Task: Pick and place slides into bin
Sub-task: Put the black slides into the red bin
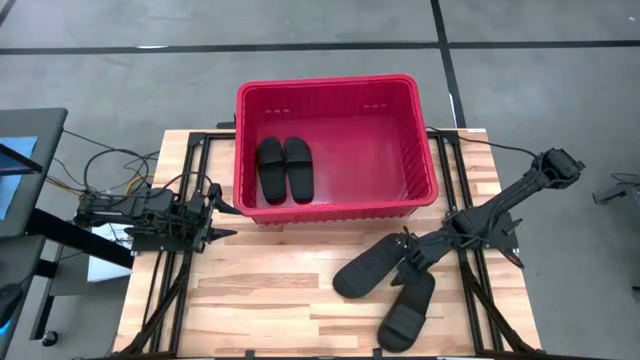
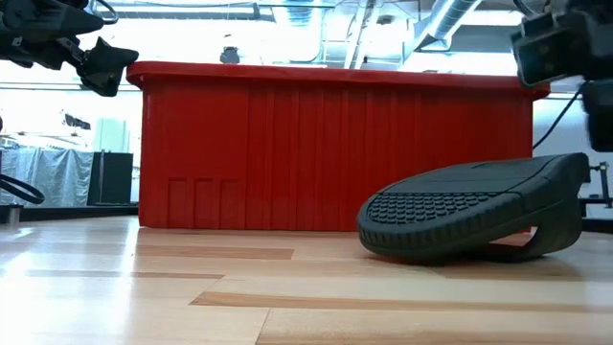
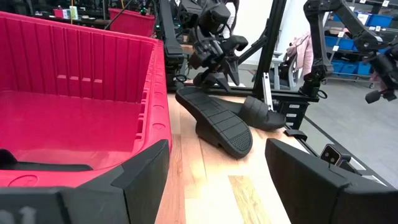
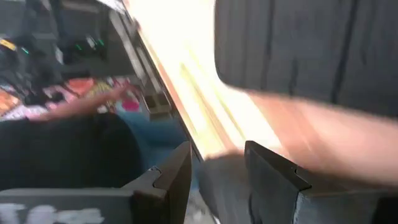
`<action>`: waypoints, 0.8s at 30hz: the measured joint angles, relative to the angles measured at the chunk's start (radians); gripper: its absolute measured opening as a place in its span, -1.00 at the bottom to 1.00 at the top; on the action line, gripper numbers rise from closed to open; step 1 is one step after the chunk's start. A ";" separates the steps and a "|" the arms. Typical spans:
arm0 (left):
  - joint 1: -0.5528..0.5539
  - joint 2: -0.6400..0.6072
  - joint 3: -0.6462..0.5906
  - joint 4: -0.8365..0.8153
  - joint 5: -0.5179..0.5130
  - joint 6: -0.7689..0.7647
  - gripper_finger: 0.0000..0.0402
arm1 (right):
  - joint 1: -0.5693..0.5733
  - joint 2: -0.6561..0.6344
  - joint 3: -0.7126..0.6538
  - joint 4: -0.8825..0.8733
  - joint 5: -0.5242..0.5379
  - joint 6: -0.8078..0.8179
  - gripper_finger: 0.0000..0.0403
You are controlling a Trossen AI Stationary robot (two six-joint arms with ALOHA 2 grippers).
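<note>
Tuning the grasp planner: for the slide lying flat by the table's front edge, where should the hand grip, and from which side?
Probably the heel end, slanting in from the back right. That slide lies flat on its sole beside the tilted one, and its heel end is the part the fingers can close across. The right hand is right next to it; the left hand waits beside the bin.

I see a light wooden worktop (image 1: pixel 270 300) sitting on a black metal frame (image 1: pixel 170 290), with grey concrete floor (image 1: pixel 130 70) all around it. Loose cables (image 1: pixel 100 165) trail over the worktop's left edge beside a monitor (image 1: pixel 20 165), and blue storage crates (image 3: pixel 367 22) line shelves in the room behind.
</note>
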State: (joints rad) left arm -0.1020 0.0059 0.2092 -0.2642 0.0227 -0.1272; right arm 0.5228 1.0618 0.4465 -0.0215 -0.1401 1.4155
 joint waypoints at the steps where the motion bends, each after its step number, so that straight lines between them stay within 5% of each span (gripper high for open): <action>1: 0.000 0.000 0.000 0.000 0.000 0.000 0.31 | 0.001 0.004 0.000 -0.016 -0.038 0.010 -0.29; 8: 0.000 0.000 0.000 0.000 0.000 0.000 0.31 | 0.044 0.040 0.000 -0.035 -0.266 0.100 -0.28; 24: 0.000 0.000 0.000 0.000 0.000 0.000 0.31 | 0.123 0.207 0.002 0.090 -0.252 0.133 -0.23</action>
State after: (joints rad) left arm -0.1020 0.0059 0.2092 -0.2646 0.0227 -0.1272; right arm 0.6461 1.2684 0.4480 0.0681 -0.3922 1.5486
